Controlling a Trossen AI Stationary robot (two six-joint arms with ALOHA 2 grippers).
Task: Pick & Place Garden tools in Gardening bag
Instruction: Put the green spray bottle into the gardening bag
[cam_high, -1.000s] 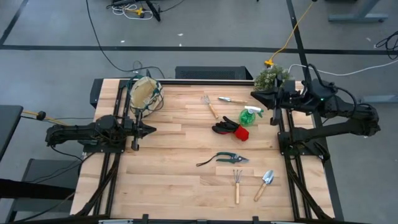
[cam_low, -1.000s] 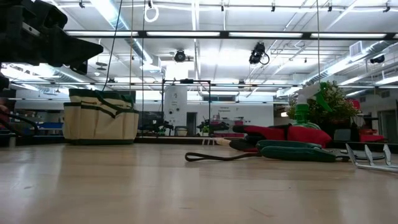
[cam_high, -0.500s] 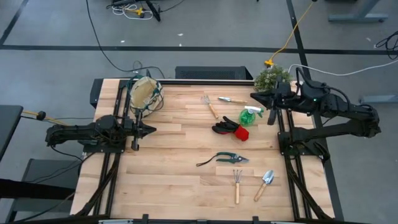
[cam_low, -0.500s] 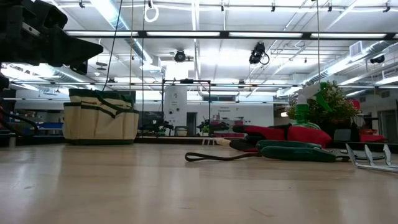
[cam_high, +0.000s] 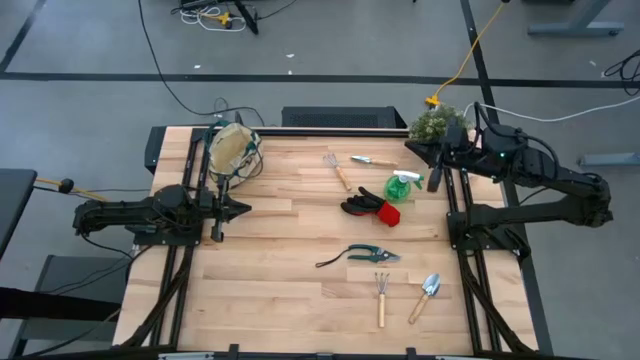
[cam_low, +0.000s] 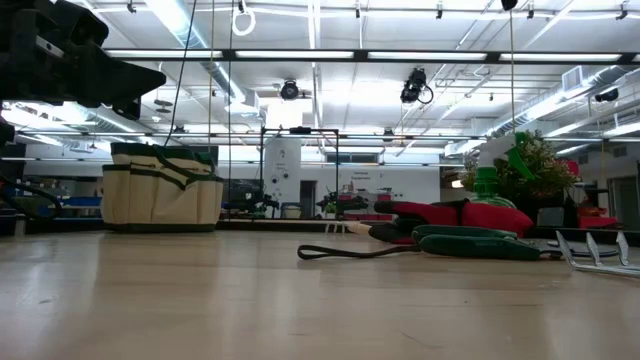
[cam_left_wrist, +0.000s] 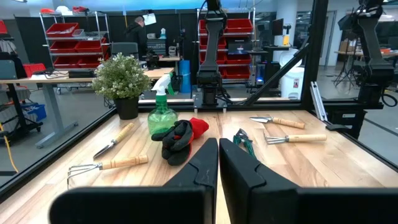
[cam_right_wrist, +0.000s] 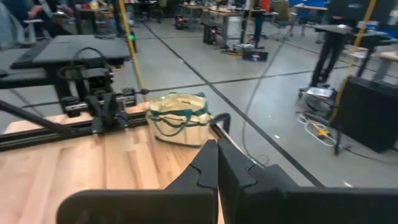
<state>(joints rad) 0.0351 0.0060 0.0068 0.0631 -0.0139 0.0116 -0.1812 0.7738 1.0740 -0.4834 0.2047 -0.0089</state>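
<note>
High view: gardening bag (cam_high: 234, 150) sits at the table's far-left corner, left gripper (cam_high: 241, 208) just near of it, clenched on nothing, broad bare wood to its right. Right gripper (cam_high: 418, 149), also clenched and empty, hangs over the far-right edge beside the bushy plant (cam_high: 434, 124). Spray bottle (cam_high: 402, 184), gloves (cam_high: 368, 207), rake (cam_high: 336, 170), shears (cam_high: 372, 254), fork (cam_high: 380, 297) and trowel (cam_high: 427, 293) crowd the right half.

place: robotics lab or workshop hall
evidence: red storage bins (cam_left_wrist: 61, 37) sitting on racks, desks standing around, cables lying across grey concrete floor (cam_high: 330, 40)
</note>
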